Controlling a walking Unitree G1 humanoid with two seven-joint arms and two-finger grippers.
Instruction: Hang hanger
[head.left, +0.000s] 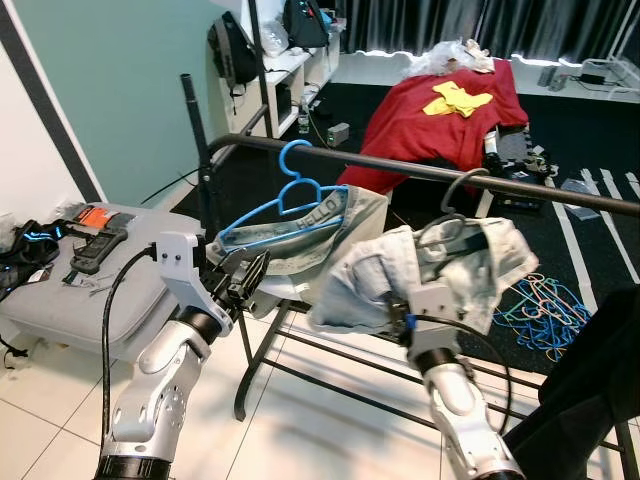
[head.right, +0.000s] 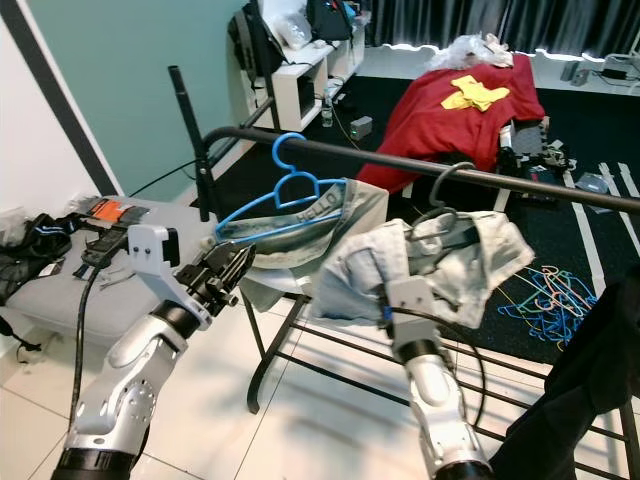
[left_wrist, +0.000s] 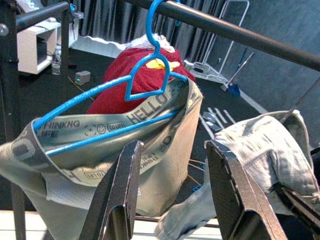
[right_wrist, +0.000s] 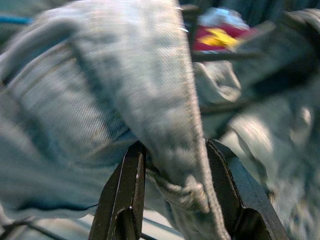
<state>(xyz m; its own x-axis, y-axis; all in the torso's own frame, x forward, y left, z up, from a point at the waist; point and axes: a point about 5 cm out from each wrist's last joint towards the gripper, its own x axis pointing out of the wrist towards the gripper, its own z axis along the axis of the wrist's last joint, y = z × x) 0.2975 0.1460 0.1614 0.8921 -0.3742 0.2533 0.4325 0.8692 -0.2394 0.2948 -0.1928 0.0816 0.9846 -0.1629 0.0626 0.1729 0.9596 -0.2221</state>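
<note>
While the blue plastic hanger (head.left: 290, 195) hangs on the black metal rail (head.left: 420, 170), our left pincer (left_wrist: 172, 195) gapes empty near it; our right pincer (right_wrist: 172, 200) apparently pinches pale denim garment (head.left: 400, 270).

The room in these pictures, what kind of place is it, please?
Probably a robot lab or workshop: a black clothes rail holds a blue hanger with a printed garment, a red cloth lies draped over equipment behind, and loose hangers lie on the dark floor.

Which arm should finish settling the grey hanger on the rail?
Right. Its end effector already grips the pale denim garment on the grey hanger; the left end effector is open, holding nothing.
</note>
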